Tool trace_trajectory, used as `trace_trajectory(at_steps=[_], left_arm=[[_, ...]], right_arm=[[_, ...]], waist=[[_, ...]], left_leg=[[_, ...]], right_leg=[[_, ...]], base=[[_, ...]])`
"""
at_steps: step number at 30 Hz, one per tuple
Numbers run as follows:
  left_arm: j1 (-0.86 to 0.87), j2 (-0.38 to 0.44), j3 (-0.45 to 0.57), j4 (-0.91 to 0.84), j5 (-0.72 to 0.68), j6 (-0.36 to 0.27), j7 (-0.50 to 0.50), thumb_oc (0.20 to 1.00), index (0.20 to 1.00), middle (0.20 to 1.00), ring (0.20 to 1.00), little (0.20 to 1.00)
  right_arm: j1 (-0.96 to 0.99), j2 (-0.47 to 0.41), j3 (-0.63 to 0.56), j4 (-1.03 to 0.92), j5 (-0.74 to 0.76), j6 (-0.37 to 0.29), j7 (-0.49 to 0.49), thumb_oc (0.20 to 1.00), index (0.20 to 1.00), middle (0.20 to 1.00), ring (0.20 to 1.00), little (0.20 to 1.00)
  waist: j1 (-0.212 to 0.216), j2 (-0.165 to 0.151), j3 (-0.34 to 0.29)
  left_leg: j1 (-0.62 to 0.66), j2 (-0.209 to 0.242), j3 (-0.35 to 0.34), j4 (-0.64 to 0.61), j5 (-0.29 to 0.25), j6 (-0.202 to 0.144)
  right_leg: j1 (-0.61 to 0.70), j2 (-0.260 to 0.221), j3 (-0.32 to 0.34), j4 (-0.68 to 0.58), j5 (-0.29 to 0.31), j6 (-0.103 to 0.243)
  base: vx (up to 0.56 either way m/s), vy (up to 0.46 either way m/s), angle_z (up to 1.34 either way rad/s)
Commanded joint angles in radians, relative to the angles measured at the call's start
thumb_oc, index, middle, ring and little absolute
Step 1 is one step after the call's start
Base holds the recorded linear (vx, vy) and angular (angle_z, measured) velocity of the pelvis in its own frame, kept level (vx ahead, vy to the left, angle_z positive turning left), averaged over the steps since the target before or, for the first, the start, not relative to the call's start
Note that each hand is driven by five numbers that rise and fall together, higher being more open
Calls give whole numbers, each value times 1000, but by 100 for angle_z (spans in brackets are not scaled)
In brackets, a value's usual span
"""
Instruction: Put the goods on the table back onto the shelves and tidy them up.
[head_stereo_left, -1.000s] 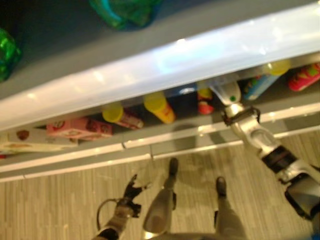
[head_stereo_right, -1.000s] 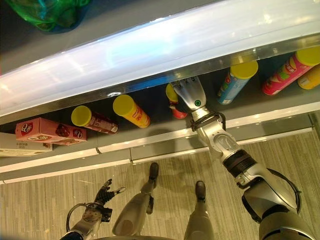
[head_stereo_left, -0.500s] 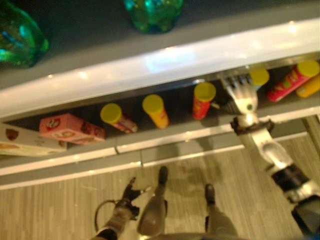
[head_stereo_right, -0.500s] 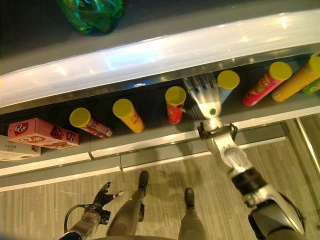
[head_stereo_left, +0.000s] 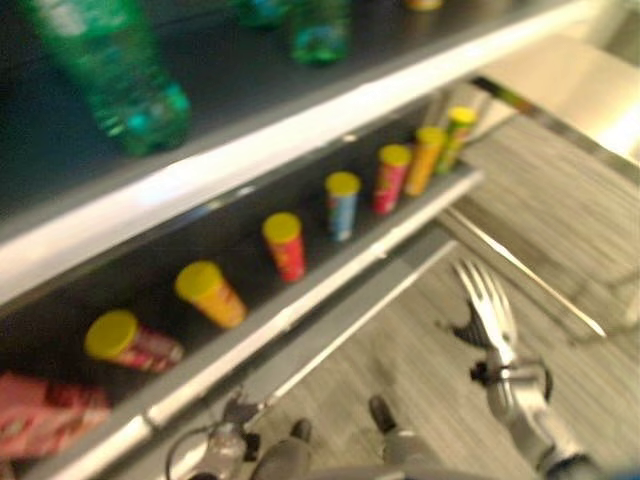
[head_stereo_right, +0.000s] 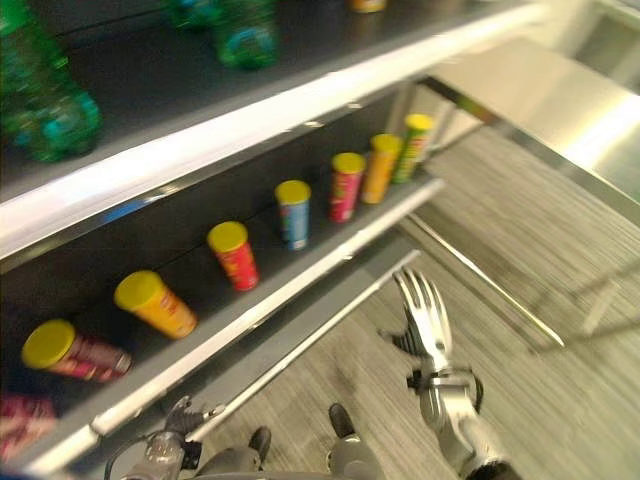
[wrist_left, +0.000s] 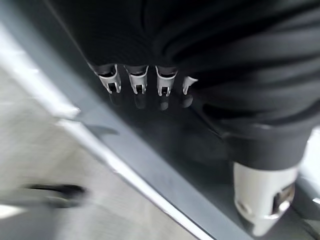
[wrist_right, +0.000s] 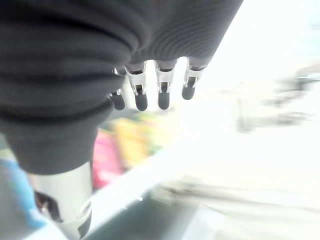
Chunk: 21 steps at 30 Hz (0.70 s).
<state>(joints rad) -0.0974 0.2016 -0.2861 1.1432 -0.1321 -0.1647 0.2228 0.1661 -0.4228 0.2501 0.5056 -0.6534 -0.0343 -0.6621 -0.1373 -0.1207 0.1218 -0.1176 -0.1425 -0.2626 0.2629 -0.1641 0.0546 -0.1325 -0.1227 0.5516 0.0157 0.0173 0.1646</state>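
Wood-grain floor (head_stereo_right: 560, 250) under grey shelves (head_stereo_right: 270, 290). Right eye view: lower shelf lined with lidded snack cans (head_stereo_right: 293, 213); right hand (head_stereo_right: 425, 310) raised clear of them, fingers straight, empty. Left eye view: left hand (head_stereo_left: 235, 415) low by the shelf foot, relaxed, empty. Wrist views: both released. Likely between placements; next calls for fetching another item.

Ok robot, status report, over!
Right hand open, empty, off the shelf. Left hand low, idle. Tall cans lined up on shelf. Nothing blocking.
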Motion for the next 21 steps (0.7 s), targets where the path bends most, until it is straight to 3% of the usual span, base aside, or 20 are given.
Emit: trace_trajectory(at_steps=[1,3,4,5,6,7,10,13,16,20,21], left_arm=[[76,4,-14,-33,41,-9,-29,1000,1000,1000,1000,1000],[93,-7,3,9,30,4,-43,1000,1000,1000,1000,1000],[92,-7,3,9,30,4,-43,1000,1000,1000,1000,1000],[100,-22,22,65,37,16,-54,1000,1000,1000,1000,1000],[102,-26,34,89,42,21,-59,1000,1000,1000,1000,1000],[108,-31,39,113,50,31,-71,1000,1000,1000,1000,1000],[99,-35,40,133,65,46,-90,1000,1000,1000,1000,1000],[84,-30,29,147,87,51,-105,1000,1000,1000,1000,1000],[79,-27,30,154,87,59,-118,1000,1000,1000,1000,1000],[78,-14,36,181,123,64,-131,1000,1000,1000,1000,1000],[75,-4,22,207,176,65,-130,1000,1000,1000,1000,1000]], right_arm=[[-97,46,-49,180,309,-22,-1,1000,1000,1000,1000,1000],[-82,82,-100,292,410,-27,9,1000,1000,1000,1000,1000],[-83,83,-100,292,411,-28,9,1000,1000,1000,1000,1000],[-65,113,-125,390,498,-35,41,1000,1000,1000,1000,1000],[-62,129,-144,454,560,-39,70,1000,1000,1000,1000,1000],[-71,158,-178,571,701,-55,134,1000,1000,1000,1000,1000],[-88,187,-200,714,807,-47,210,1000,1000,1000,1000,1000],[-83,206,-191,902,792,9,297,1000,1000,1000,1000,1000],[-87,224,-198,946,813,23,347,1000,1000,1000,1000,1000],[-93,209,-141,931,709,35,387,1000,1000,1000,1000,1000],[-112,193,-78,906,614,36,401,1000,1000,1000,1000,1000]], waist=[[25,77,22],[48,99,24],[48,97,23],[55,103,12],[61,104,5],[79,101,-7],[101,99,-23],[117,94,-52],[129,87,-78],[121,86,-82],[118,89,-82]], left_leg=[[93,133,148,-223,31,-55],[114,156,254,-267,57,-54],[113,155,254,-269,60,-54],[135,161,320,-310,76,-56],[138,166,351,-318,81,-56],[137,177,396,-325,85,-58],[139,193,440,-329,87,-62],[152,206,484,-336,85,-69],[165,217,517,-343,90,-83],[196,248,543,-350,99,-103],[212,285,544,-344,108,-123]], right_leg=[[-124,30,-287,-1,120,11],[-114,-15,-540,20,82,-13],[-115,-16,-540,19,83,-13],[-86,-19,-601,26,68,-21],[-72,-27,-618,30,68,-22],[-36,-56,-666,21,69,-22],[4,-100,-718,11,80,-19],[48,-159,-762,-12,112,-1],[69,-205,-805,-22,159,23],[57,-192,-791,10,138,19],[63,-158,-774,26,65,3]], base=[[-206,221,-168],[-216,170,-217],[-184,112,-212],[-129,50,-149],[-201,1,-128],[-124,-51,-109],[-65,-100,-115],[34,-149,-64],[52,-138,-31],[94,-249,-21],[102,-295,-28]])
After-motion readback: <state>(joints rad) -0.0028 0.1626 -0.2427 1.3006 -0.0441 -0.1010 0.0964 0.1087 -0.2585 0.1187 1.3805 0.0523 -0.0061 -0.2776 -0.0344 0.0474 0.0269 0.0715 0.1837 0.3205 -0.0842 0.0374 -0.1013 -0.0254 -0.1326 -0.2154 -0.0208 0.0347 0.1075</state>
